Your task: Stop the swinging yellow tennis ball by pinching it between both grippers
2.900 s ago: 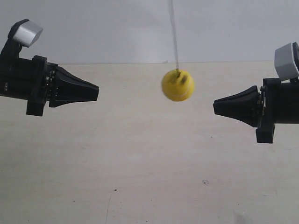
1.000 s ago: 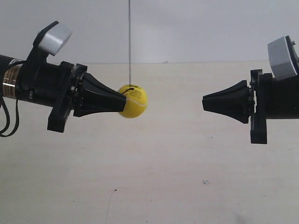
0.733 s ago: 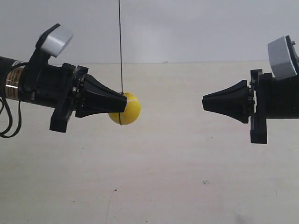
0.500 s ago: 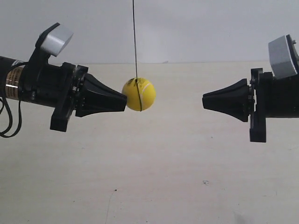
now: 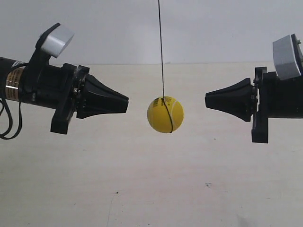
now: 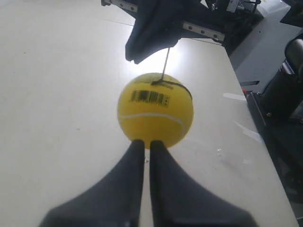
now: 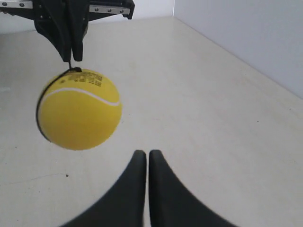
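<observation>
Exterior view: ball (image 5: 164, 115) hangs by a string (image 5: 161, 47) above the surface (image 5: 142, 189), between left hand (image 6: 147, 142) and right hand (image 7: 143, 152), touching neither; both hands are closed to a point and empty; light, fuzzy and springy, it likely needs opposed pressure across its middle.

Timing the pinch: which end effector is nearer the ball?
Left, narrowly. The left end effector faces the yellow tennis ball closely; the right end effector sits farther, ball off its line.

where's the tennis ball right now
Exterior view: the yellow tennis ball hangs between the gripper at the view's left and the gripper at its right, touching neither.
</observation>
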Action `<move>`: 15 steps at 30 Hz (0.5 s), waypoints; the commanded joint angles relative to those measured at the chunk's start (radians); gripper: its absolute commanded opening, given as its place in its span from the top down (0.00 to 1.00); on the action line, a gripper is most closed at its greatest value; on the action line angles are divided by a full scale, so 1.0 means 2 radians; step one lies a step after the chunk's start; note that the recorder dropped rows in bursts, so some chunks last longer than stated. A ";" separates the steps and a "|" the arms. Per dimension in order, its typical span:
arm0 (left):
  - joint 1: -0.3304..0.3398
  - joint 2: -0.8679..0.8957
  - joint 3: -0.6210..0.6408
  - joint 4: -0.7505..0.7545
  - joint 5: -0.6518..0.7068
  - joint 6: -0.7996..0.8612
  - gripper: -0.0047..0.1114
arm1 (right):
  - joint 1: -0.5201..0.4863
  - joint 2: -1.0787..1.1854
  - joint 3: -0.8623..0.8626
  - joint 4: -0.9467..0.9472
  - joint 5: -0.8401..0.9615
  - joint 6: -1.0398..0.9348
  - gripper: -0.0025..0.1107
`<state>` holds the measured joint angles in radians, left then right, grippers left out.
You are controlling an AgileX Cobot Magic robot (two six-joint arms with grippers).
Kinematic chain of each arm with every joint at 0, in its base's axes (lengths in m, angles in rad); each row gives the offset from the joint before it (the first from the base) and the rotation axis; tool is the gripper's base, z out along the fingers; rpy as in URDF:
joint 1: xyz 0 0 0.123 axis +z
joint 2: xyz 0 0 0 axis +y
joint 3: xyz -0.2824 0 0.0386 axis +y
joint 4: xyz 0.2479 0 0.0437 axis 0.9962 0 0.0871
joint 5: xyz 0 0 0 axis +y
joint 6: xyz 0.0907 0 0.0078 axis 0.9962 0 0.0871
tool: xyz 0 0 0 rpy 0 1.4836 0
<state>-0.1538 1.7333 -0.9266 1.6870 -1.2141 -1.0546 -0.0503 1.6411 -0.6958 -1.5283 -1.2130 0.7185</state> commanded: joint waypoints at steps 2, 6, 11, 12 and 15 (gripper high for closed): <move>-0.004 0.033 -0.002 -0.008 -0.004 0.014 0.92 | 0.000 0.035 -0.013 0.014 -0.004 -0.005 0.98; -0.004 0.046 -0.012 -0.008 -0.004 0.014 0.92 | 0.002 0.054 -0.026 0.001 -0.004 0.013 0.98; -0.004 0.046 -0.017 -0.003 -0.004 0.007 0.92 | 0.003 0.058 -0.027 -0.007 -0.004 0.016 0.98; -0.004 0.046 -0.017 -0.006 -0.004 0.008 0.92 | 0.008 0.058 -0.027 -0.007 -0.004 0.015 0.98; -0.007 0.046 -0.017 -0.008 -0.004 0.012 0.92 | 0.029 0.058 -0.034 -0.006 -0.004 0.015 0.98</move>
<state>-0.1561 1.8246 -0.9565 1.6851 -1.2137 -1.0342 -0.0178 1.7589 -0.7511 -1.5391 -1.2149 0.7443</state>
